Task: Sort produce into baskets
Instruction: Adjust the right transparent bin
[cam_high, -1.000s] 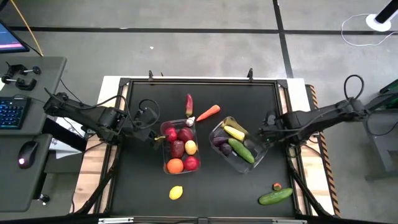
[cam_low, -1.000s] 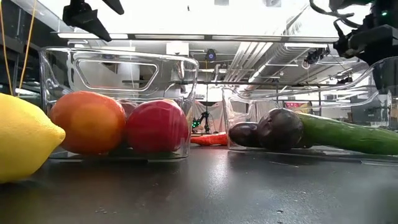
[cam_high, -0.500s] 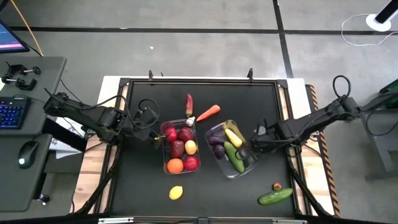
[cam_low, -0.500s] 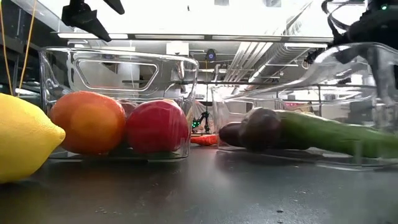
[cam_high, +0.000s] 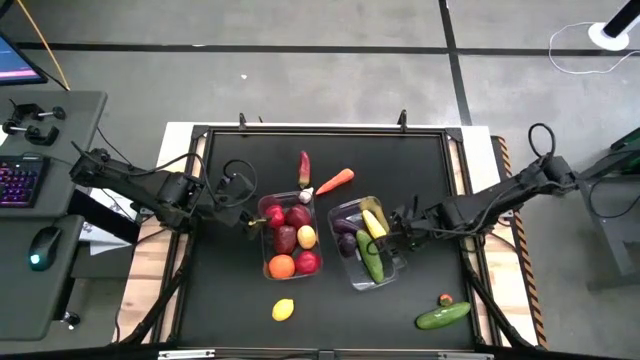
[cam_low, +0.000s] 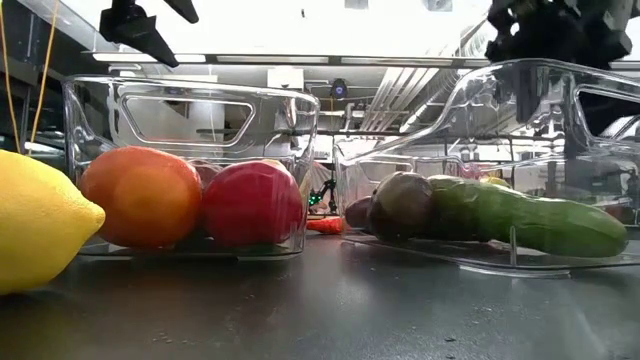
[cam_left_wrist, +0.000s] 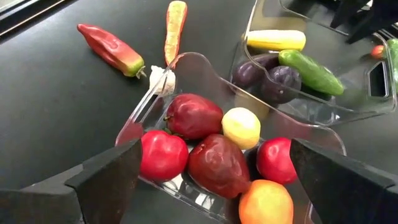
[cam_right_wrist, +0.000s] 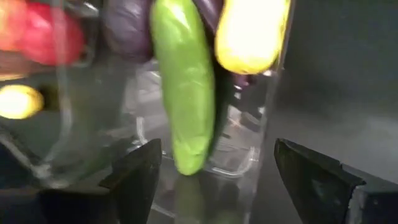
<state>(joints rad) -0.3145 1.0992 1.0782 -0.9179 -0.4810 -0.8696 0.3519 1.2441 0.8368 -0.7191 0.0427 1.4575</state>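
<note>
Both baskets of clear, glossy plastic, rectangular with rounded corners and cut-out handles. Left basket (cam_high: 263, 262) flat on the black table (cam_high: 220, 300), packed with smooth dark red apples (cam_high: 297, 215), a pale yellow lemon (cam_high: 306, 237) and an orange (cam_high: 282, 266). Left gripper (cam_high: 245, 215) just beside its left wall, fingers spread as wide as they go, holding nothing. Right basket (cam_high: 372, 283) just right of it, askew, and in the low view tipped with its far right end raised; inside, a long green cucumber (cam_high: 370, 255), a yellow squash (cam_high: 374, 222) and rounded purple eggplants (cam_high: 347, 240). Right gripper (cam_high: 398, 232) at that basket's right end, fingers set wide on either side of the wall, not gripping it; exact contact blurred in the wrist view. Loose on the table: a tapered red chili (cam_high: 304, 167), an orange carrot (cam_high: 335, 181), a second lemon (cam_high: 283, 310) and a second cucumber (cam_high: 443, 316). Hard to identify: a small whitish lump (cam_high: 307, 195) at the left basket's far rim.
</note>
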